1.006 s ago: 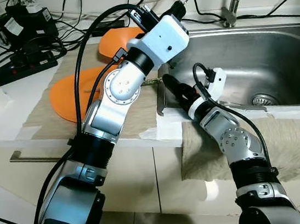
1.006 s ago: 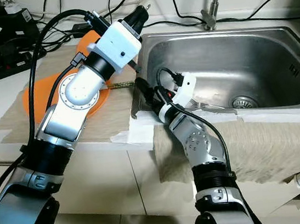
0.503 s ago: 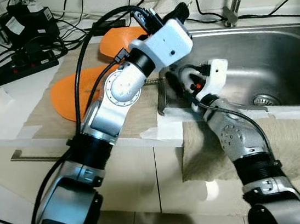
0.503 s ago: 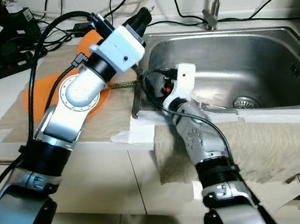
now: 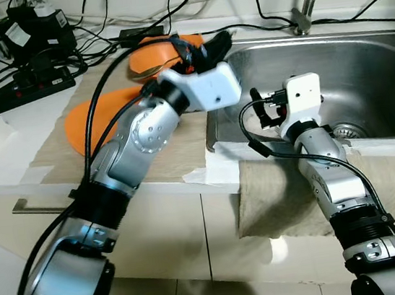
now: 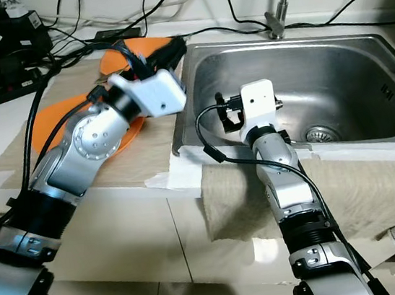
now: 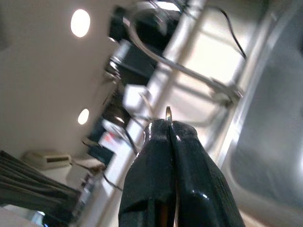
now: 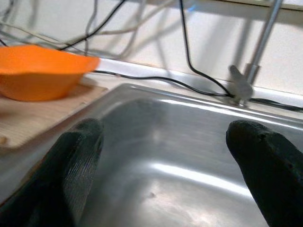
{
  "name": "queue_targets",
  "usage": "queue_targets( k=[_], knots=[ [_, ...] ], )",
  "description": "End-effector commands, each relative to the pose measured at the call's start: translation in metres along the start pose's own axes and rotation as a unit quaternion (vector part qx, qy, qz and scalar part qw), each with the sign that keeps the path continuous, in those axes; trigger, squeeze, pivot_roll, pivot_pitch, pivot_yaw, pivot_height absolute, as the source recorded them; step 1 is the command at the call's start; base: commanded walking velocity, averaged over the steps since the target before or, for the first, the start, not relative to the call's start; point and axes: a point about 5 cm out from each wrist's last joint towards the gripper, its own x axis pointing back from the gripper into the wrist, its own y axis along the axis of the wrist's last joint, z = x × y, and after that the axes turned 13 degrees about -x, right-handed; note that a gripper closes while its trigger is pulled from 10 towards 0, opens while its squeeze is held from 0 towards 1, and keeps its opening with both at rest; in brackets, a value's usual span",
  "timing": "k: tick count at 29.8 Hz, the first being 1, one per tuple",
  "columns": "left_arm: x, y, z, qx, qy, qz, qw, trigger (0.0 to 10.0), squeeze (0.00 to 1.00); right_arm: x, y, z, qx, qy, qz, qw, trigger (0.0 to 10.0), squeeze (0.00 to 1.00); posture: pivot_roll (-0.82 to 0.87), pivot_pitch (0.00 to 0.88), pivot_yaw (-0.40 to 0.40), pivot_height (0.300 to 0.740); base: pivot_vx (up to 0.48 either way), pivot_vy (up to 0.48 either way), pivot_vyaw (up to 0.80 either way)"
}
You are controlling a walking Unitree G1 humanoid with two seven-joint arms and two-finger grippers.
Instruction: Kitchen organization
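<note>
Now the left gripper (image 7: pixel 171 130), fingers clenched on a thin metal utensil (image 7: pixel 168 112), reaches over the sink's (image 5: pixel 363 75) left rim beside the orange bowl (image 5: pixel 163 50) and orange plate (image 5: pixel 99 117). Over the sink's front edge, the right gripper (image 8: pixel 165 156) is spread wide, grasping nothing.

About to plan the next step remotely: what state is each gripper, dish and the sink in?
Left gripper: shut on a thin metal utensil.
Right gripper: open, holding nothing, over the stainless steel sink.
Sink: no dishes in the visible part.
Orange bowl: upright on the mat.
Orange plate: flat on the mat.
</note>
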Motion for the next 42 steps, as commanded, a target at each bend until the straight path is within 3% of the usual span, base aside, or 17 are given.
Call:
queue_targets(
  k=[1, 9, 16, 28, 38, 42],
  knots=[
    [0.004, -0.006, -0.002, -0.026, -0.004, 0.007, 1.000, 0.0, 0.00, 0.003, 0.001, -0.004, 0.008, -0.008, -0.008, 1.000, 10.0, 0.00, -0.03, 0.000, 0.033, 0.732, 0.000, 0.000, 0.00],
    [0.014, -0.025, -0.010, -0.047, -0.023, 0.040, 0.998, 0.0, 0.00, 0.008, -0.002, -0.011, 0.011, -0.018, -0.006, 1.000, 10.0, 0.00, -0.03, 0.000, 0.035, 0.732, 0.000, 0.000, 0.00],
    [0.011, -0.030, -0.018, -0.059, -0.042, 0.041, 0.997, 0.0, 0.00, 0.007, -0.002, -0.009, 0.011, -0.020, -0.010, 1.000, 10.0, 0.00, -0.04, 0.000, 0.051, 0.732, 0.000, 0.000, 0.00],
    [0.016, -0.036, -0.037, -0.033, -0.066, 0.058, 0.996, 0.0, 0.00, 0.010, 0.000, -0.013, 0.009, -0.031, -0.015, 0.999, 10.0, 0.00, -0.05, 0.000, 0.058, 0.732, 0.000, 0.000, 0.00],
    [0.017, -0.041, -0.033, -0.022, -0.055, 0.070, 0.996, 0.0, 0.00, 0.008, 0.001, -0.009, 0.005, -0.023, -0.012, 1.000, 10.0, 0.00, -0.04, 0.000, 0.044, 0.732, 0.000, 0.000, 0.00],
    [0.007, -0.037, -0.016, -0.072, -0.042, 0.042, 0.996, 0.0, 0.00, 0.006, 0.006, -0.008, 0.004, -0.021, -0.020, 1.000, 10.0, 0.00, -0.04, 0.000, 0.044, 0.732, 0.000, 0.000, 0.00]
  ],
)
